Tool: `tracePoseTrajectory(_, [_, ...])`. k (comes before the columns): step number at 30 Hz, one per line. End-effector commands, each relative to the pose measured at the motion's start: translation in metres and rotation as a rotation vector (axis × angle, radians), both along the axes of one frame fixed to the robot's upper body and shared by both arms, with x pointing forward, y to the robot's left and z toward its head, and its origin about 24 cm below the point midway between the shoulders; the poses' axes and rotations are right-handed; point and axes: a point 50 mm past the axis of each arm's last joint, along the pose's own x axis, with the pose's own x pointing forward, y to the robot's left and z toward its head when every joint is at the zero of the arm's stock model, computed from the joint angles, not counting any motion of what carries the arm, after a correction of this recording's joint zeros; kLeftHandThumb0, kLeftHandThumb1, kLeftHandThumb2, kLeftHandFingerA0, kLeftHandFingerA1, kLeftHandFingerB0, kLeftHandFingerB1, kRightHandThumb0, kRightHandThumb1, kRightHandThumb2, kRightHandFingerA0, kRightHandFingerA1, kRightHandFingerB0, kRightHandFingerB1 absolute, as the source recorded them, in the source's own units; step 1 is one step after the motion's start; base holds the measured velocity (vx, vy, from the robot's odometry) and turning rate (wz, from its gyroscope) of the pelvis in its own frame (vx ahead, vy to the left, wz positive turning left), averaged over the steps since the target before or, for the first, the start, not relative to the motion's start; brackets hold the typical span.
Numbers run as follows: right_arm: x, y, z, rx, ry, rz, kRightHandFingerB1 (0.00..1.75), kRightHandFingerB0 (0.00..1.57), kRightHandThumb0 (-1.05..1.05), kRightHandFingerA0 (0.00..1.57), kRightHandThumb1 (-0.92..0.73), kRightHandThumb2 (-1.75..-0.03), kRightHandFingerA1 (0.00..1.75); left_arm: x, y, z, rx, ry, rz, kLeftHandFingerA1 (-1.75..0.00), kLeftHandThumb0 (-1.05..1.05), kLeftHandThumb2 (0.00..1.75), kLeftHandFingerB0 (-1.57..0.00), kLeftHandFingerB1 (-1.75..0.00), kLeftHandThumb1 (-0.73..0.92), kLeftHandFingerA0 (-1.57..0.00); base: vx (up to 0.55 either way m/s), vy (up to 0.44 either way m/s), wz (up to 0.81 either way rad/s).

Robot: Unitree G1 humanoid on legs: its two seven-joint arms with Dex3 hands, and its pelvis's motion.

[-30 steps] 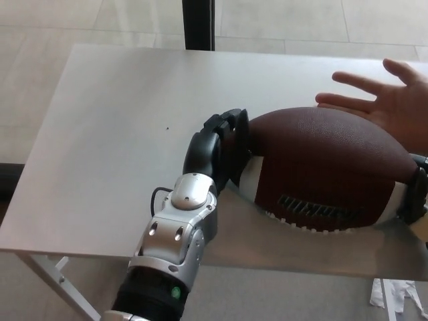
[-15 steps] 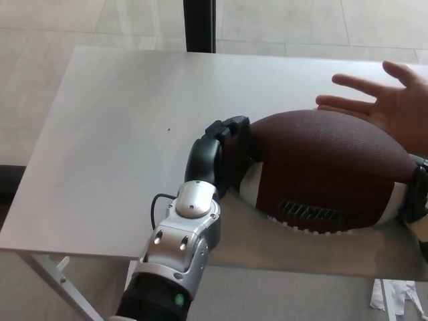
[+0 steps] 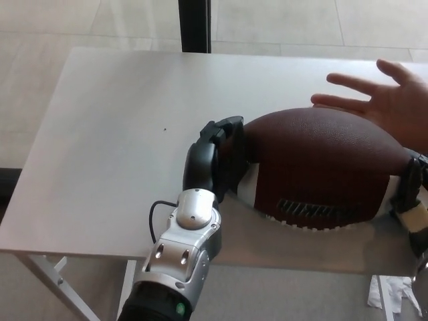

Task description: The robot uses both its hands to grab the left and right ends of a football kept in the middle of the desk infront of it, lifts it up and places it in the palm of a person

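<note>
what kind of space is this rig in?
Probably an indoor lab or office test area: a plain white desk on metal legs, a tiled floor, and a dark post behind it, maybe a window or door frame.

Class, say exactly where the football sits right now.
In the head view the football lies right of centre over the desk, clamped between the left hand and right hand, just before a person's open hand.

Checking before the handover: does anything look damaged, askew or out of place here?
Nothing stands out. The football looks intact, held between the left hand and right hand, with the person's hand open behind it.
</note>
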Motion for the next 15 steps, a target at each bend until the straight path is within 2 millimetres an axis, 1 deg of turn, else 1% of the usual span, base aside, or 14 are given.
tracePoseTrajectory(1, [0.033,0.080,0.010,0.214,-0.042,0.252,0.80,0.86,-1.05,1.57,-0.48,-0.61,0.86,-0.056,-0.088,-0.023,-0.238,0.264,-0.219,-1.54,-0.50,0.65,-0.47,-0.49,0.69,-0.79,0.00,0.000,0.00])
tracePoseTrajectory(2, [0.038,0.082,0.014,0.202,-0.055,0.265,0.85,0.83,-1.05,1.57,-0.46,-0.61,0.81,-0.052,-0.088,-0.020,-0.219,0.247,-0.222,-1.54,-0.50,0.64,-0.47,-0.46,0.67,-0.79,0.00,0.000,0.00])
tracePoseTrajectory(3, [0.040,0.084,0.017,0.196,-0.064,0.277,0.88,0.80,-1.05,1.57,-0.46,-0.61,0.82,-0.049,-0.088,-0.017,-0.216,0.233,-0.223,-1.51,-0.52,0.64,-0.48,-0.47,0.66,-0.80,0.00,0.000,0.00])
tracePoseTrajectory(4, [0.043,0.084,0.020,0.186,-0.075,0.288,0.78,0.88,-1.05,1.57,-0.46,-0.61,0.81,-0.044,-0.086,-0.013,-0.197,0.206,-0.227,-1.48,-0.54,0.65,-0.50,-0.48,0.67,-0.84,0.00,0.000,0.00])
tracePoseTrajectory(6, [0.047,0.085,0.024,0.175,-0.085,0.298,0.78,0.88,-1.05,1.57,-0.46,-0.61,0.81,-0.037,-0.085,-0.009,-0.170,0.175,-0.232,-1.48,-0.54,0.65,-0.50,-0.48,0.67,-0.84,0.00,0.000,0.00])
tracePoseTrajectory(7, [0.052,0.085,0.030,0.171,-0.108,0.320,0.69,0.99,-1.05,1.57,-0.45,-0.58,0.77,-0.029,-0.081,0.001,-0.126,0.128,-0.253,-1.51,-0.50,0.64,-0.48,-0.47,0.67,-0.83,0.00,0.000,0.00])
tracePoseTrajectory(8, [0.054,0.086,0.032,0.159,-0.121,0.326,0.66,1.01,-1.05,1.57,-0.46,-0.59,0.73,-0.027,-0.081,0.003,-0.122,0.128,-0.243,-1.52,-0.50,0.63,-0.48,-0.46,0.66,-0.82,0.00,0.000,0.00])
tracePoseTrajectory(9, [0.057,0.087,0.035,0.163,-0.127,0.325,0.65,1.07,-1.05,1.57,-0.38,-0.91,0.72,-0.024,-0.080,0.006,-0.129,0.129,-0.236,-1.51,-0.52,0.65,-0.46,-0.47,0.66,-0.80,0.00,0.000,0.00])
tracePoseTrajectory(10, [0.059,0.087,0.037,0.172,-0.131,0.327,0.63,1.09,-1.05,1.57,-0.38,-0.90,0.71,-0.021,-0.079,0.009,-0.146,0.130,-0.236,-1.29,-0.56,0.94,-0.39,-0.58,0.56,-1.00,0.00,0.000,0.00])
tracePoseTrajectory(11, [0.061,0.088,0.039,0.179,-0.138,0.333,0.63,1.09,-1.05,1.57,-0.38,-0.90,0.71,-0.018,-0.077,0.011,-0.167,0.130,-0.239,-1.29,-0.56,0.94,-0.39,-0.58,0.56,-1.00,0.00,0.000,0.00])
tracePoseTrajectory(12, [0.062,0.087,0.040,0.197,-0.145,0.335,0.61,1.12,-1.02,1.57,-0.38,-0.88,0.71,-0.015,-0.076,0.012,-0.176,0.121,-0.240,-1.51,-0.46,0.64,-0.43,-0.50,0.66,-0.84,0.00,0.000,0.00])
tracePoseTrajectory(13, [0.067,0.088,0.047,0.211,-0.145,0.329,0.61,1.13,-0.99,1.57,-0.37,-0.87,0.70,-0.004,-0.073,0.021,-0.159,0.105,-0.241,-1.46,-0.46,0.60,-0.43,-0.50,0.68,-0.86,0.00,0.000,0.00])
tracePoseTrajectory(14, [0.069,0.089,0.051,0.217,-0.145,0.325,0.60,1.11,-0.95,1.57,-0.36,-0.87,0.72,0.002,-0.071,0.026,-0.147,0.093,-0.247,-1.50,-0.43,0.64,-0.43,-0.55,0.68,-0.81,0.00,0.000,0.00])
tracePoseTrajectory(15, [0.071,0.089,0.054,0.222,-0.146,0.323,0.60,1.11,-0.95,1.57,-0.36,-0.87,0.72,0.004,-0.071,0.029,-0.143,0.084,-0.255,-1.50,-0.43,0.64,-0.43,-0.55,0.68,-0.81,0.00,0.000,0.00])
